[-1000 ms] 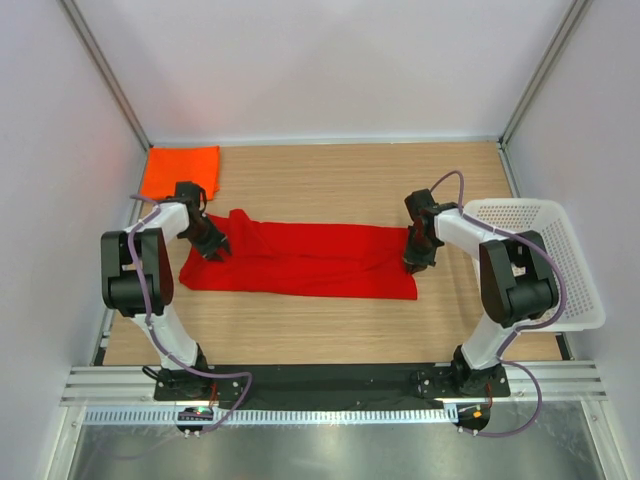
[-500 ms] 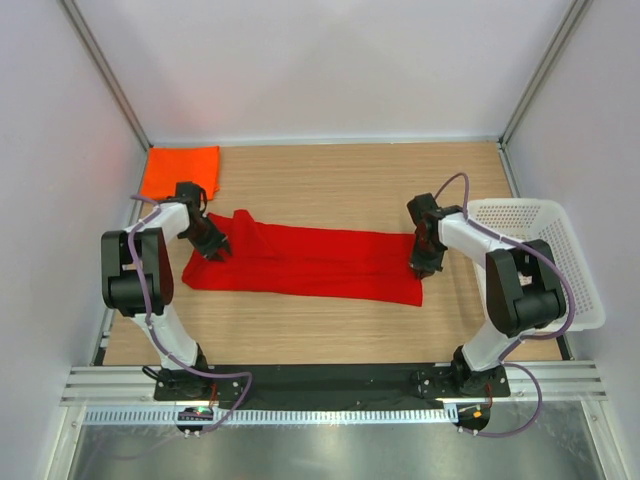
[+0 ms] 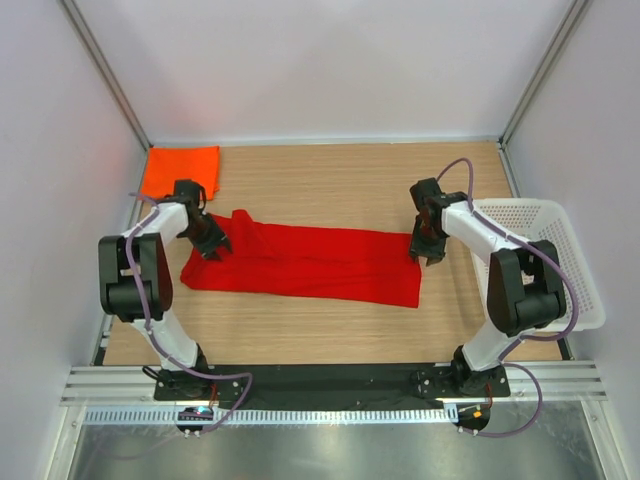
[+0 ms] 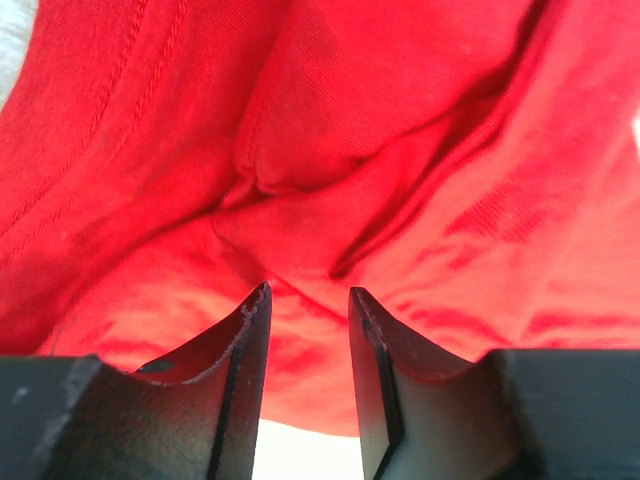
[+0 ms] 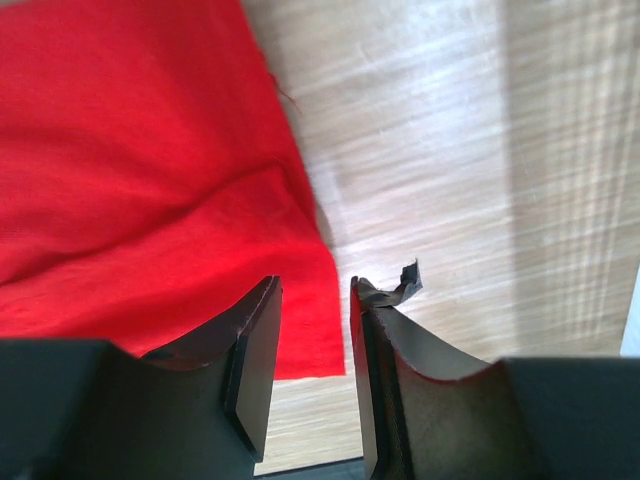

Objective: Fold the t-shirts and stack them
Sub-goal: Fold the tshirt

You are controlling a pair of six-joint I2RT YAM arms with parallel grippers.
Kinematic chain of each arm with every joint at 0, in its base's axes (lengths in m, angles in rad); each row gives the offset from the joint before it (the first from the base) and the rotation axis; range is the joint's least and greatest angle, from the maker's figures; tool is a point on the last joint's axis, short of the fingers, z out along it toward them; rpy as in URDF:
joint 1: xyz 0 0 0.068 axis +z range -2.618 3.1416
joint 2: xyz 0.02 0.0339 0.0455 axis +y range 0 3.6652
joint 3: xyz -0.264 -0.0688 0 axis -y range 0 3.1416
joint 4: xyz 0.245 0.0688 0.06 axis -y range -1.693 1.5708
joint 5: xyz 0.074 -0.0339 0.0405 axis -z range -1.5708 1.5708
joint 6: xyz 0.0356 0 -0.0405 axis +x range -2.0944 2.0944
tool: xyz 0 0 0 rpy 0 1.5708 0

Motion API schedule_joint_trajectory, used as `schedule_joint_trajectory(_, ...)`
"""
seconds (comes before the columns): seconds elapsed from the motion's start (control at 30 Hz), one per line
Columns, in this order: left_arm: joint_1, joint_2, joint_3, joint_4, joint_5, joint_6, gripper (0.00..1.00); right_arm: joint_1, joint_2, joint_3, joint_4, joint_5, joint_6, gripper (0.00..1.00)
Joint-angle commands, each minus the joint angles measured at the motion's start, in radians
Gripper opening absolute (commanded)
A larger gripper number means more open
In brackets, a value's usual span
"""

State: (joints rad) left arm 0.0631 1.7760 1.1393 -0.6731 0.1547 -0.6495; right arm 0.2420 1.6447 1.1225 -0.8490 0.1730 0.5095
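Both narrowly parted (empty), left claw [image 4: 308, 296] over red t-shirt [image 3: 300, 262], right claw [image 5: 315, 287] at its edge.

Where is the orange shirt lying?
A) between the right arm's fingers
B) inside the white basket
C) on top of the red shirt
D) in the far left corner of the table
D: the orange shirt lies folded flat in the far left corner of the table, not in the basket or on the red shirt.

Red t-shirt [image 4: 420, 130] matt fine-knit cloth with stitched seams; counter [image 5: 430, 150] pale wood grain, slight sheen; basket [image 3: 575, 255] white plastic mesh; right end effector [image 5: 313, 285] matt black, scuffed at edges.
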Motion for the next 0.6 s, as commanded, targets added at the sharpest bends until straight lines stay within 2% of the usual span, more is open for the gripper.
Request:
schedule_joint_trajectory(0.0,-0.006,-0.096,0.005,-0.026,0.002,0.001,0.40,0.006,-0.016,0.028,0.037,-0.035,-0.012,0.40)
schedule_joint_trajectory(0.13,-0.005,-0.147,0.019,-0.062,0.002,-0.028,0.42,0.003,0.070,0.025,0.096,-0.076,-0.002,0.38)
schedule_joint_trajectory(0.33,-0.006,-0.159,0.046,-0.060,0.055,-0.042,0.43,-0.018,0.184,0.055,0.153,-0.038,-0.051,0.24)
schedule_joint_trajectory(0.43,-0.009,-0.118,0.063,-0.059,0.080,-0.047,0.43,-0.017,0.188,0.083,0.123,-0.023,-0.069,0.24)
schedule_joint_trajectory(0.57,-0.011,-0.086,0.085,-0.054,0.059,-0.042,0.44,-0.017,0.087,0.106,0.096,0.002,-0.072,0.30)
